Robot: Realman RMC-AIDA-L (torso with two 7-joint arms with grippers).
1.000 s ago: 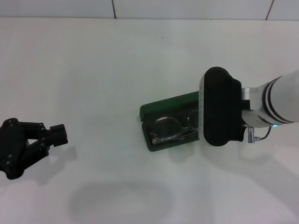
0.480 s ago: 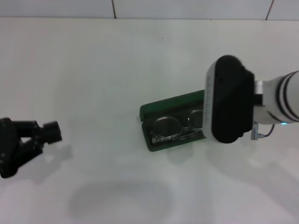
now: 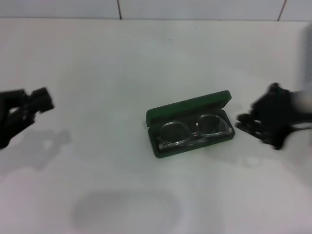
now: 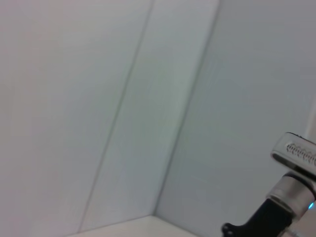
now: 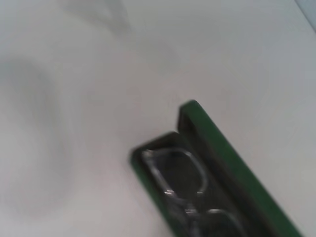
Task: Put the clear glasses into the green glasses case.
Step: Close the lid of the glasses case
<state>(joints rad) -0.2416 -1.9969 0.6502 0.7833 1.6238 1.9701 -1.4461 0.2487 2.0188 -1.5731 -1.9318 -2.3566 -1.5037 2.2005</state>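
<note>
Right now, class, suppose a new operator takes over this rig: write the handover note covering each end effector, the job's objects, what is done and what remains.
Left end effector: off at the table's left edge, far from the work, holding nothing.
Right end effector: just right of the case, holding nothing; too blurred to say whether open or shut.
Dark green rectangular hard glasses case: mid-table, lid open.
Transparent plastic clear glasses: lying inside the case's tray, lenses facing up.
Done: the glasses are in the case.
Left: nothing of the placing; the lid is open, should closing be wanted.
</note>
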